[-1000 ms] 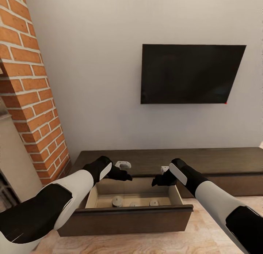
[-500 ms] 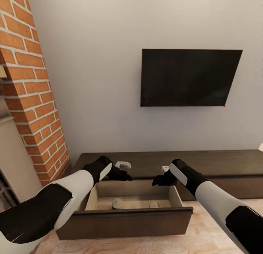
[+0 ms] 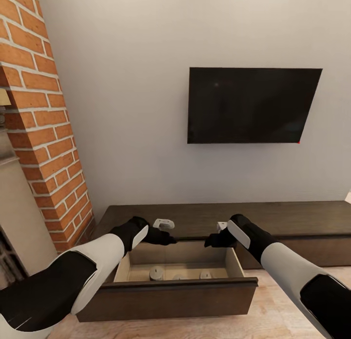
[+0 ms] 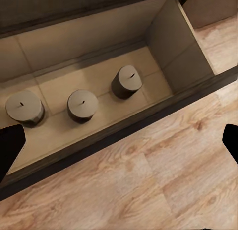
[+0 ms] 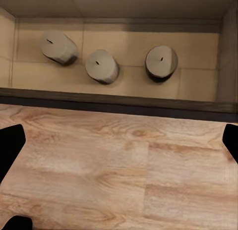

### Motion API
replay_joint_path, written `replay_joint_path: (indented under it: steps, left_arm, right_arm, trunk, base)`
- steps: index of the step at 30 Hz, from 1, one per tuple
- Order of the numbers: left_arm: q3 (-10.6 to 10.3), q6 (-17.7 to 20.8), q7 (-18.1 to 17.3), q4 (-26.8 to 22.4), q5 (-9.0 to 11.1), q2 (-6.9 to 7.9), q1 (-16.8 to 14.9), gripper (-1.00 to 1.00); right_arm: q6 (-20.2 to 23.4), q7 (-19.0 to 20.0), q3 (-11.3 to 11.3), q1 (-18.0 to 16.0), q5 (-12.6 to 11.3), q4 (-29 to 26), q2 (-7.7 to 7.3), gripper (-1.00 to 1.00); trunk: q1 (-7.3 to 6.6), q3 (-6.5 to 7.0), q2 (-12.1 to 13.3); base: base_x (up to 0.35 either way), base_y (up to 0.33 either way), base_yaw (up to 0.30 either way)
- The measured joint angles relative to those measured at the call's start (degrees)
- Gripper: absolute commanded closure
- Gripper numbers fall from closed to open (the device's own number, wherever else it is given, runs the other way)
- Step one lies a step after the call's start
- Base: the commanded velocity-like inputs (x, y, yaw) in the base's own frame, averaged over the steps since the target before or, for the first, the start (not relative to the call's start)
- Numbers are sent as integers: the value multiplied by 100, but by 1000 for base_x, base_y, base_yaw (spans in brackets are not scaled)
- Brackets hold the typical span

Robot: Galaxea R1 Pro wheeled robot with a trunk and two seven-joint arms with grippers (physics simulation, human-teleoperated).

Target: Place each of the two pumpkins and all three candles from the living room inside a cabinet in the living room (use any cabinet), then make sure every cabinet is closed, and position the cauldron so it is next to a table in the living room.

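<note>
Where the cabinet (image 3: 204, 219) drawer (image 3: 168, 295) gapes: three upright candles (image 4: 82, 105).

I count three candles (image 4: 25, 107) (image 4: 82, 105) (image 4: 127, 82) standing in one open drawer (image 3: 168, 295) of one cabinet (image 3: 292, 217). One TV (image 3: 251, 105) on the wall. Two grippers of mine, left gripper (image 3: 168, 239) and right gripper (image 3: 210, 241), over that drawer.

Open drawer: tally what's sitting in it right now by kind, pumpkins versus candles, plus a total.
In the open drawer of the cabinet:
Candles: 3 (), standing upright in a row
Pumpkins: 0 in the visible part of the drawer
Total: 3
</note>
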Motion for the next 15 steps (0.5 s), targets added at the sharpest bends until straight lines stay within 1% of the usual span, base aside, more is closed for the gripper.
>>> replay_joint_path:
  steps: [1,3,9,12,13,15]
  left_arm:
    - [4,-89,10,10,-2,0,41,-100]
    - [15,-146,15,16,-9,0,70,-100]
    - [25,-198,20,14,-1,0,153,-100]
    - [69,-202,15,7,-10,0,183,-100]
    - [115,-202,11,8,89,0,192,-100]
    - [117,-201,11,9,197,0,192,-100]
  right_arm:
    - [-154,4,2,0,-1,168,44,-100]
    - [-288,7,3,-1,-3,319,103,-100]
    - [-378,7,3,-1,-3,419,150,-100]
    - [-384,3,2,-1,-3,426,153,-100]
    - [-416,1,0,-1,-3,427,154,-100]
    - [-492,1,-1,-1,-3,428,154,-100]
  trunk:
    - [0,0,0]
    - [0,0,0]
    - [0,0,0]
    - [0,0,0]
    - [0,0,0]
    - [0,0,0]
  base:
    - [0,0,0]
    - [0,0,0]
    - [0,0,0]
    - [0,0,0]
    - [0,0,0]
    - [0,0,0]
